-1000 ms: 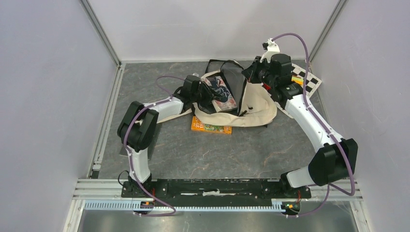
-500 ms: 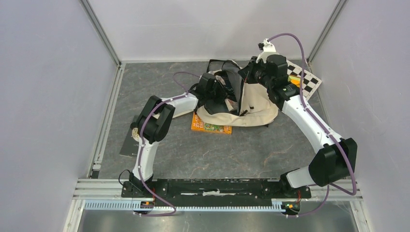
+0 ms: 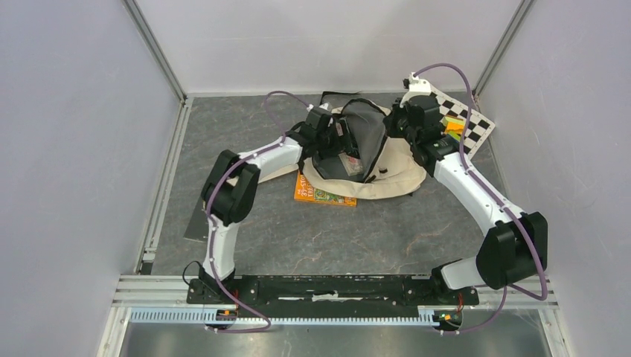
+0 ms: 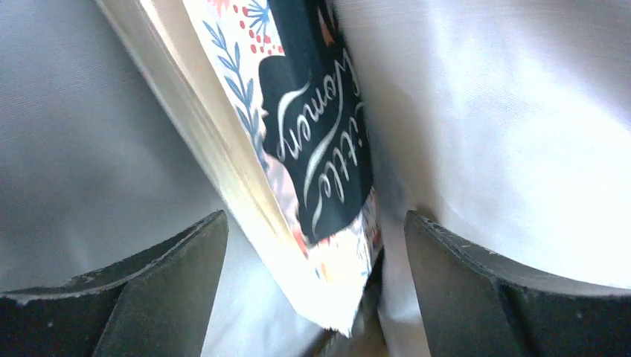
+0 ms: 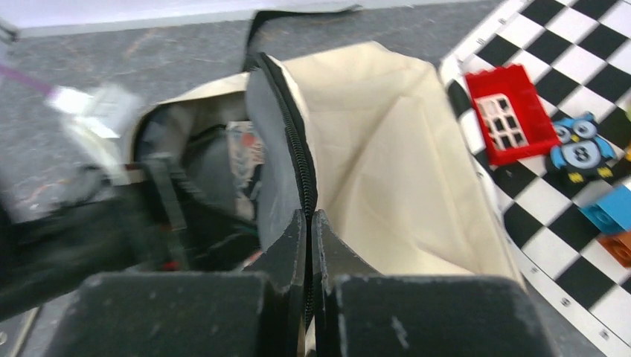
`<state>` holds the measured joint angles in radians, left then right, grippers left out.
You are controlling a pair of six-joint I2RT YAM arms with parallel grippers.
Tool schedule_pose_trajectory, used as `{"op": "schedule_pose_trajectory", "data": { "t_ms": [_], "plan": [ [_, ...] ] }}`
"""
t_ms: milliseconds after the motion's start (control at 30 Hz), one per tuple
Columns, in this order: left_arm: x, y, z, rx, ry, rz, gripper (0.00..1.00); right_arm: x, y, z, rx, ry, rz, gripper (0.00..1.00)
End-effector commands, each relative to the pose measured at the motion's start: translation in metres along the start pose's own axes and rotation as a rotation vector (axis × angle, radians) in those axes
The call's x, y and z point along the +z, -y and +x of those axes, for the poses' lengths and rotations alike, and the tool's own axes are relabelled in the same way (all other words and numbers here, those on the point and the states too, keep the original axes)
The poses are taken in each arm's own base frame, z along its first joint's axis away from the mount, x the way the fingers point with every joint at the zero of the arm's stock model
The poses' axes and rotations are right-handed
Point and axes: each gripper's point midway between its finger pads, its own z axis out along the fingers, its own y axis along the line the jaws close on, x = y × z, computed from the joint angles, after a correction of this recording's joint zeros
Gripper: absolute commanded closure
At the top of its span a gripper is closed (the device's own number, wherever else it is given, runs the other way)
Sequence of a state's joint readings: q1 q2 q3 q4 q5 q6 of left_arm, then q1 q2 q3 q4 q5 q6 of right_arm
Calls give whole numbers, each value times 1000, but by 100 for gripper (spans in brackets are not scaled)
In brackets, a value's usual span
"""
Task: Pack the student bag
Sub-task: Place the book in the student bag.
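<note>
The student bag (image 3: 398,167) lies at the back middle, cream canvas with a black zipper edge. My right gripper (image 3: 388,123) is shut on that zipper edge (image 5: 298,160) and holds the flap up, so the grey-lined mouth stands open. My left gripper (image 3: 336,146) reaches into the mouth. In the left wrist view its jaws stand wide apart, with a dark-covered book (image 4: 320,141) tilted between them against the grey lining (image 4: 521,111). Neither finger (image 4: 171,286) touches the book. Part of the book (image 5: 245,149) also shows inside the bag in the right wrist view.
An orange book (image 3: 324,195) lies on the table, partly under the bag's near edge. A checkered mat (image 3: 470,120) at the back right carries a red brick (image 5: 510,111), an owl figure (image 5: 582,149) and other small blocks. A flat grey piece (image 3: 195,223) lies at the left.
My left gripper carried the dark book forward into the bag's mouth and then opened, letting it go. My right gripper shifted slightly, still holding the flap.
</note>
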<state>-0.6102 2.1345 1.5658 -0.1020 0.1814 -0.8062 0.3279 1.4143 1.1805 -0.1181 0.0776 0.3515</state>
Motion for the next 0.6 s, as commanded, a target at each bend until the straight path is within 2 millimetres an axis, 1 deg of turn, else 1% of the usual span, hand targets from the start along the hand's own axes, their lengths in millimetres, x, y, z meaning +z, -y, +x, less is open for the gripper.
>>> {"op": "schedule_pose_trajectory", "data": {
  "t_ms": [0, 33, 133, 200, 233, 267, 300, 333, 367, 400, 433, 467, 500, 567],
  "plan": [
    [-73, 33, -43, 209, 181, 24, 6, 0, 41, 6, -29, 2, 146, 100],
    [-88, 40, -47, 240, 211, 45, 4, 3, 49, 12, -33, -19, 165, 100],
    [-128, 50, -51, 318, 256, 65, 0, 9, 67, 28, -42, -88, 209, 99],
    [-158, 56, -52, 352, 269, 74, 0, 10, 78, 37, -44, -127, 234, 88],
    [-168, 54, -47, 360, 255, 65, 0, 10, 82, 42, -44, -146, 239, 79],
    [-179, 52, -44, 367, 249, 60, 0, 10, 87, 46, -43, -167, 248, 74],
    [-188, 45, -37, 366, 233, 42, 0, 9, 94, 51, -37, -191, 260, 65],
    [-195, 35, -30, 356, 218, 21, 0, 8, 98, 54, -37, -210, 263, 50],
    [-201, 22, -24, 342, 207, -6, 0, 5, 104, 58, -35, -233, 268, 40],
    [-206, 4, -15, 322, 185, -45, 0, 2, 110, 60, -31, -249, 276, 32],
    [-212, -12, -10, 301, 173, -83, 0, -3, 114, 61, -32, -258, 283, 25],
    [-217, -34, -2, 281, 151, -139, 0, -8, 117, 61, -38, -265, 287, 20],
    [-223, -57, 4, 255, 143, -203, 0, -14, 119, 60, -50, -263, 291, 15],
    [-234, -98, 13, 192, 139, -310, 0, -25, 118, 56, -69, -246, 285, 11]
  ]
}}
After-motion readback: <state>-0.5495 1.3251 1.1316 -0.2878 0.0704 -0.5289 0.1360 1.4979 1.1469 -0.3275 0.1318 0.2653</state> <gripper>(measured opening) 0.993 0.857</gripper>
